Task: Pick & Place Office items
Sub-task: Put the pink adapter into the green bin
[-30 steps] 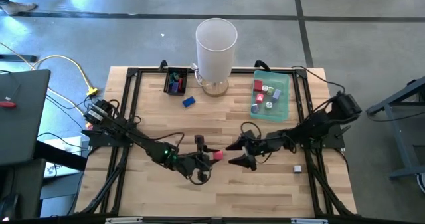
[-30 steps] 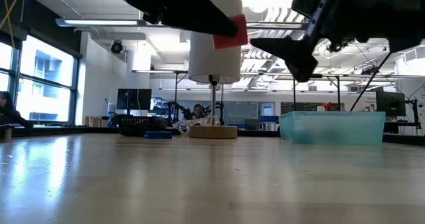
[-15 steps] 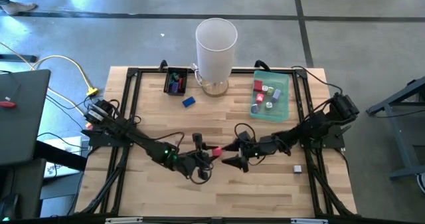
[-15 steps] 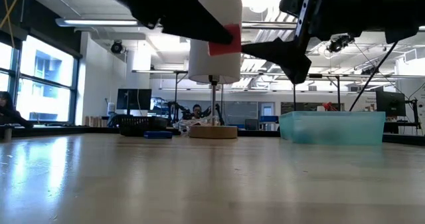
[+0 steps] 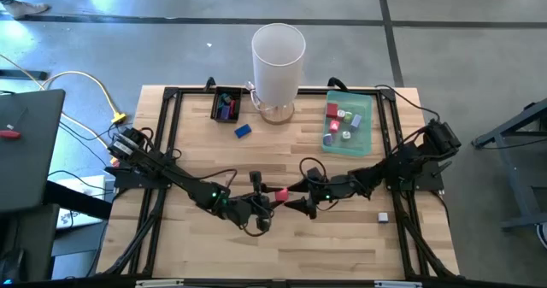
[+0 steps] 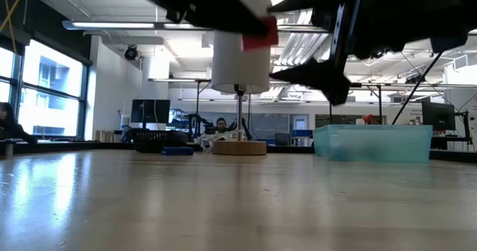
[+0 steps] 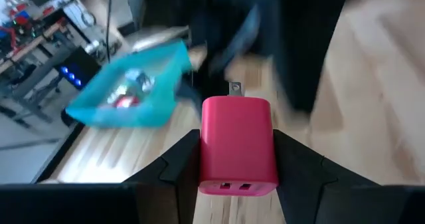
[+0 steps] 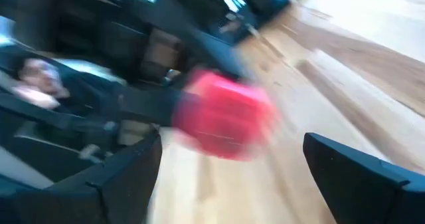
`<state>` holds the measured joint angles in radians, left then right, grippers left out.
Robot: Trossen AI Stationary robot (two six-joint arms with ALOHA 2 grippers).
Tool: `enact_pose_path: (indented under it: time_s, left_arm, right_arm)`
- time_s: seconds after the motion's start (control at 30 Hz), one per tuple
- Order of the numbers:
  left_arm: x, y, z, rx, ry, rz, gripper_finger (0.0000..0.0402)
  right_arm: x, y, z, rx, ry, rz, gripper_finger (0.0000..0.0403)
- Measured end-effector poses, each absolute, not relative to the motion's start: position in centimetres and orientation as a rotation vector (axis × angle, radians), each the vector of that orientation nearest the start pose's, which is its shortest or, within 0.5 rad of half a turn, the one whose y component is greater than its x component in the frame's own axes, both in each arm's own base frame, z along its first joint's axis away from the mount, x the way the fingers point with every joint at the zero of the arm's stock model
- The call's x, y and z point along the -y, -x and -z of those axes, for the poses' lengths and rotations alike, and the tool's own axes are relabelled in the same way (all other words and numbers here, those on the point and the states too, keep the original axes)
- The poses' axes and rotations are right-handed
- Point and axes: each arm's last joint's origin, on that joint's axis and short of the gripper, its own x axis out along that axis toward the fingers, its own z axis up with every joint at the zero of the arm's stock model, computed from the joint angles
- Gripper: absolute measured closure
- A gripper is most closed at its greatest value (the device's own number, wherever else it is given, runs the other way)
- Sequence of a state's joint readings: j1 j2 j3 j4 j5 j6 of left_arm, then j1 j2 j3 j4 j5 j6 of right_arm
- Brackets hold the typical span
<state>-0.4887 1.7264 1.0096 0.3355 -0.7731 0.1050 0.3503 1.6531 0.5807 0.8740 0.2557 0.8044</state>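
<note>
A pink-red plug-in charger block (image 7: 237, 144), one of the office items, hangs above the table's middle (image 5: 279, 194). My left gripper (image 7: 236, 139) is shut on it. My right gripper (image 8: 232, 167) stands open just right of the block (image 8: 226, 121), one finger to each side and short of it, touching nothing. In the low view the block (image 6: 258, 38) shows high up, with the right gripper (image 6: 320, 53) beside it. A blue block (image 5: 243, 131) and a small grey piece (image 5: 383, 216) lie on the table. My left gripper pinches the charger's two side faces (image 7: 207, 159) between its fingers (image 7: 178, 165), near the end with the two ports. The fingers come nearly level from the table's left and lie along the block. The block is lifted clear, its metal prong (image 7: 234, 88) pointing away toward the right gripper.
A tall white cylinder (image 5: 278, 61) stands at the far middle. Right of it is a translucent green tray (image 5: 362, 141) holding several small pieces. A small black tray (image 5: 215, 107) with coloured pieces sits at the far left. A black frame borders the table.
My right gripper has turned, and its open fingers have swung toward the table's left until they reach the held red block. My left gripper has kept the block still.
</note>
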Motion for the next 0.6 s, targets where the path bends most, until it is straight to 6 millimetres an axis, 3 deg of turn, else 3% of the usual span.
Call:
enact_pose_path:
  time_s: [0.3, 0.6]
  left_arm:
    - [16.3, -32.9, -21.4, -0.332, -0.33, -0.241, 0.0257]
    - [15.0, -33.6, -21.4, -0.338, -0.264, -0.215, 0.0257]
  right_arm:
    - [-9.4, -29.1, -16.1, -0.22, -0.75, -0.016, 0.0047]
    - [-9.2, -29.1, -16.3, -0.187, -0.754, 0.005, 0.0047]
